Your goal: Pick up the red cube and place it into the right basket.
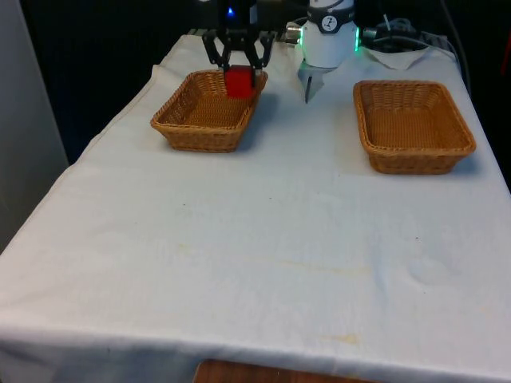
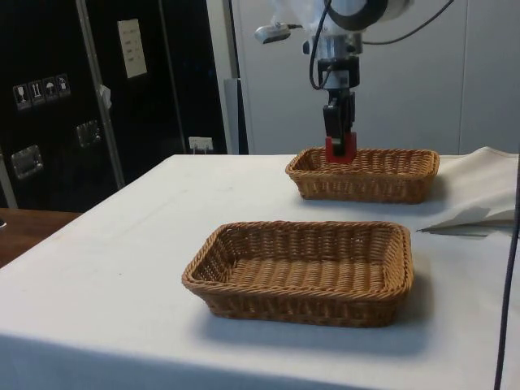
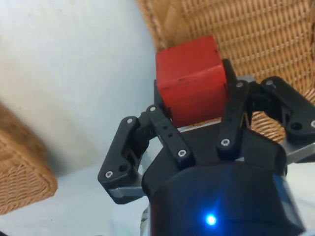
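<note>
My gripper (image 1: 239, 77) is shut on the red cube (image 1: 239, 83), which hangs at rim height over the far right corner of the wicker basket on the front view's left (image 1: 196, 137). In the side view the red cube (image 2: 340, 151) and gripper (image 2: 340, 140) sit at the left end of the far basket (image 2: 366, 185). The wrist view has the red cube (image 3: 192, 81) clamped between both fingers (image 3: 167, 132), wicker weave (image 3: 256, 34) beyond it. The basket on the front view's right (image 1: 415, 159) holds nothing; it is the near basket (image 2: 301, 301) in the side view.
The robot's white base (image 1: 329, 44) stands between the two baskets at the table's far end. Folded white cloth (image 1: 403, 56) lies behind the right basket. White tablecloth (image 1: 263, 239) stretches from the baskets to the near edge.
</note>
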Tool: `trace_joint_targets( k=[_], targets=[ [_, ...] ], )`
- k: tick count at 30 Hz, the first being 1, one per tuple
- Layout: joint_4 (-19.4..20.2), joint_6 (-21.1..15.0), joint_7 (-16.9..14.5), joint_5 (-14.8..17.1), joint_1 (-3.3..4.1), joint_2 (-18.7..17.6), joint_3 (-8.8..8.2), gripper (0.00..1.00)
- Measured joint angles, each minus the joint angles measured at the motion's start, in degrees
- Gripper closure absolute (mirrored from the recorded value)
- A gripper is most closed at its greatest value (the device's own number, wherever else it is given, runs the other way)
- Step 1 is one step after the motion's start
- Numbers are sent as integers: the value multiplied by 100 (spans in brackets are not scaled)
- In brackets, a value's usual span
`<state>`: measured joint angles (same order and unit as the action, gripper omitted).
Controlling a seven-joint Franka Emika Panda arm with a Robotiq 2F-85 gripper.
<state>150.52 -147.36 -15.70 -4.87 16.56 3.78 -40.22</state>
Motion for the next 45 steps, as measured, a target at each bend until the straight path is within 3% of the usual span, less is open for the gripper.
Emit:
trace_joint_targets(
  k=[10, 19, 24, 25, 27, 34, 36, 37, 38, 39, 42, 44, 45],
  targets=[
    [-149, -252, -332, 0, 0, -435, -350, 97],
    [-195, -441, -561, 138, 0, -751, -481, 97],
    [-201, -590, -934, 544, 0, -991, -498, 97],
    [-212, -625, -1112, 745, 0, -1089, -498, 97],
    [-212, -625, -1112, 745, 0, -1089, -498, 97],
    [-286, -682, -1748, 1478, 0, -1398, -493, 96],
    [-292, -682, -1799, 1530, 0, -1415, -493, 81],
    [-298, -682, -1833, 1576, 0, -1432, -493, 81],
    [-298, -682, -1868, 1604, 0, -1438, -493, 72],
    [-304, -682, -1896, 1639, 0, -1444, -493, 53],
    [-304, -676, -1914, 1650, 0, -1444, -498, 24],
    [-304, -676, -1914, 1650, 0, -1444, -498, 5],
    [-304, -676, -1914, 1650, 0, -1444, -498, 5]
  ],
)
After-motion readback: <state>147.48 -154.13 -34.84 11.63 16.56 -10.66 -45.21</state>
